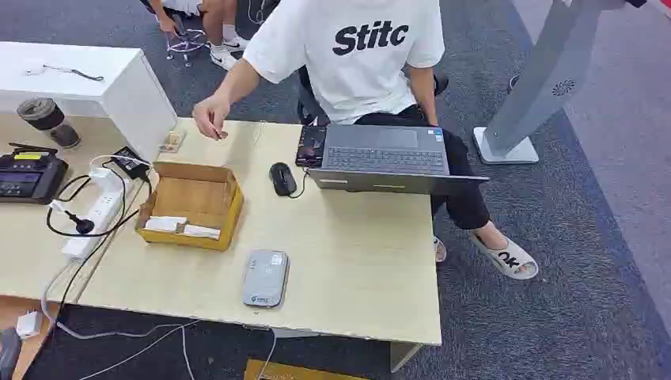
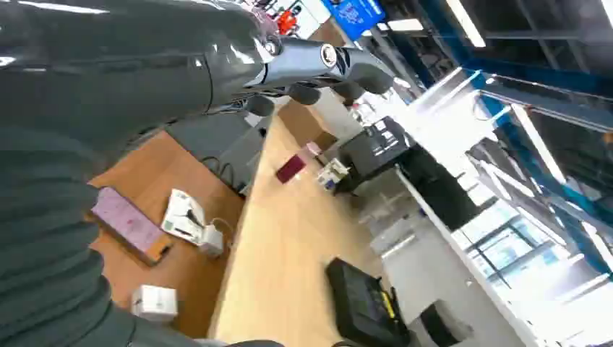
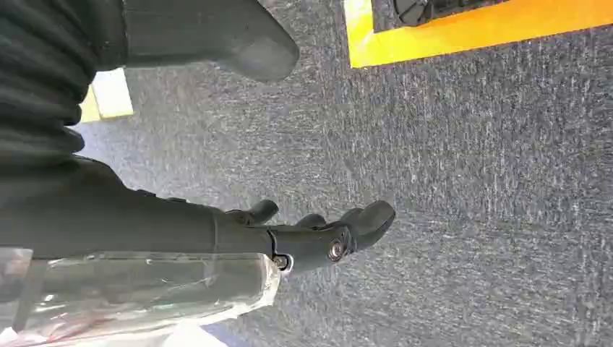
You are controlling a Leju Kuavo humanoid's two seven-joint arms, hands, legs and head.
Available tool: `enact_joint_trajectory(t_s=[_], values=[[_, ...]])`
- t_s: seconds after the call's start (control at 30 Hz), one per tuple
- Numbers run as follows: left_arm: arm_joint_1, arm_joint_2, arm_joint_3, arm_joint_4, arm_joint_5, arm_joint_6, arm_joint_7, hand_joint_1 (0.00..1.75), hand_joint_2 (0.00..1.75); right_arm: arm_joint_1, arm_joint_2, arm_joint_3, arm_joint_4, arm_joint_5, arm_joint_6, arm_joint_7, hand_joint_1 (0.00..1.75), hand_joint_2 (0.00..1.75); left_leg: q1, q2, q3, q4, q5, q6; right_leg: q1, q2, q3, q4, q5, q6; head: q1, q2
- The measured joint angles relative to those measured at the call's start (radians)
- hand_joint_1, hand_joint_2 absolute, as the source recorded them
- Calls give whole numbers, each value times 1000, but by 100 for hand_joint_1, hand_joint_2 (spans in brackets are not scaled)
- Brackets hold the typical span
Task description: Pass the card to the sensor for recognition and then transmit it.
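An open cardboard box on the left part of the light wooden table holds white cards along its near wall. The grey card sensor lies flat near the table's front edge, right of the box. In the left wrist view my left hand hangs in the air beside the table end, fingers extended, holding nothing. My right hand hangs over grey carpet in the right wrist view, its thumb well apart from the fingers, nothing in it.
A person in a white T-shirt sits behind the table with a hand over its far edge. A laptop, mouse, power strip with cables and a black device also occupy the tables.
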Motion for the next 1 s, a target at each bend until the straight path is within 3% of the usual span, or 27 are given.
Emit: enact_joint_trajectory(t_s=[0.2,0.37,0.47,0.7,0.9,1.0], values=[[-6,57,-107,1,-21,95,24,0,175,-6,-2,-3,0,24,2,4,0,175,0,0,0,0,0,0,0,0,0,0,0,0,0,0],[-13,117,-224,23,-77,179,91,0,175,-11,-6,-8,2,49,3,3,0,175,0,0,0,0,0,0,0,0,0,0,0,0,0,0],[-28,183,-330,69,-183,240,185,0,175,-15,-10,-9,4,72,15,10,0,175,0,-1,0,0,0,0,0,0,0,0,0,0,0,0],[-107,319,-561,180,-382,305,339,0,175,-24,-26,-9,9,104,32,19,0,175,0,0,0,0,1,-1,0,0,0,0,1,0,0,0],[-168,402,-690,266,-592,331,430,0,175,-28,-31,-9,10,122,37,13,0,175,0,0,0,0,1,-1,0,1,0,0,0,0,0,0],[-199,428,-727,296,-602,335,433,0,175,-30,-34,-9,10,129,37,16,0,175,0,0,0,0,1,-1,0,0,0,0,0,0,0,0]])
